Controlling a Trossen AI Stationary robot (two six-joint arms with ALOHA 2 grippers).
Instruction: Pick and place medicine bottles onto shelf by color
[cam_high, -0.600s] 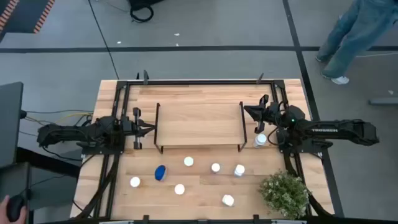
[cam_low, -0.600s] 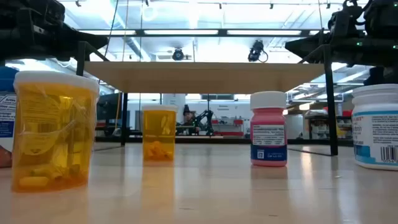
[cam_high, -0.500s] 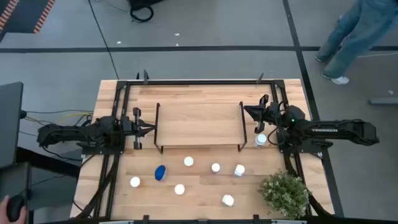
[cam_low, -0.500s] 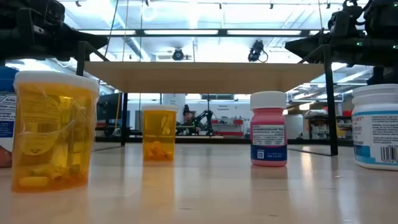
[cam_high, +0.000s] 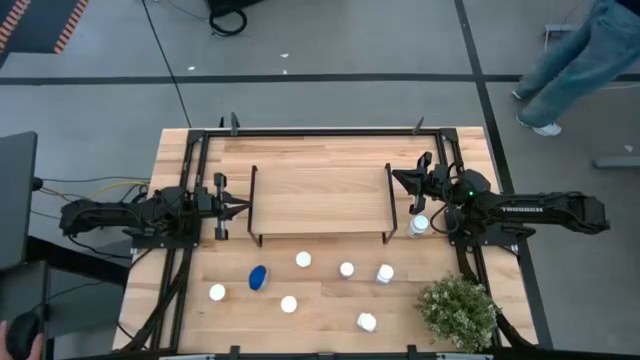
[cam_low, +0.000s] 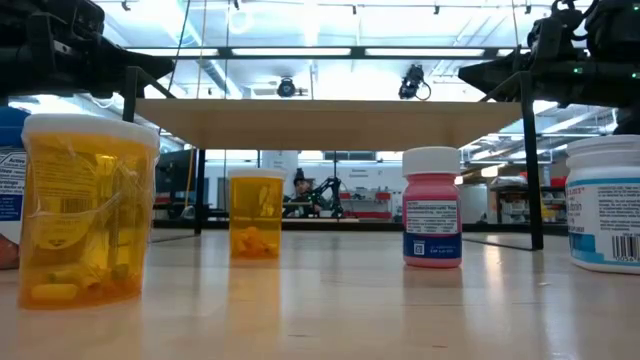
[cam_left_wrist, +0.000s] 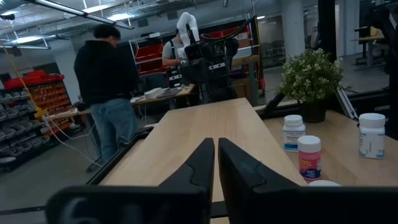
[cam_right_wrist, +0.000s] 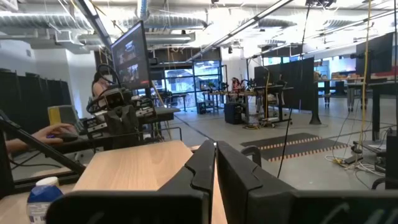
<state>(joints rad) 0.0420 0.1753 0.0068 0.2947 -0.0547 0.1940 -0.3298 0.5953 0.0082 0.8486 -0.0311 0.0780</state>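
Observation:
The shelf (cam_high: 320, 200) stands mid-table on its black end frames; nothing rests on its light-wood board. Several white-capped medicine bottles (cam_high: 303, 260) (cam_high: 347, 269) (cam_high: 385, 273) and a blue one (cam_high: 258, 277) stand on the table in front of it. Another bottle (cam_high: 419, 226) stands by the shelf's right end. The low view shows orange bottles (cam_low: 88, 220) (cam_low: 256, 213), a pink one (cam_low: 432, 220) and a white one (cam_low: 604, 203). My left gripper (cam_high: 243, 208) (cam_left_wrist: 216, 155) hovers shut at the shelf's left end. My right gripper (cam_high: 397, 177) (cam_right_wrist: 215, 158) hovers shut at its right end. Both point level at the board.
A bushy green plant (cam_high: 458, 310) stands at the table's near right corner. Black rails run along the table's far edge and both sides. A person (cam_high: 575, 60) walks on the floor beyond the table's far right corner. Another person (cam_left_wrist: 109, 93) shows in the left wrist view.

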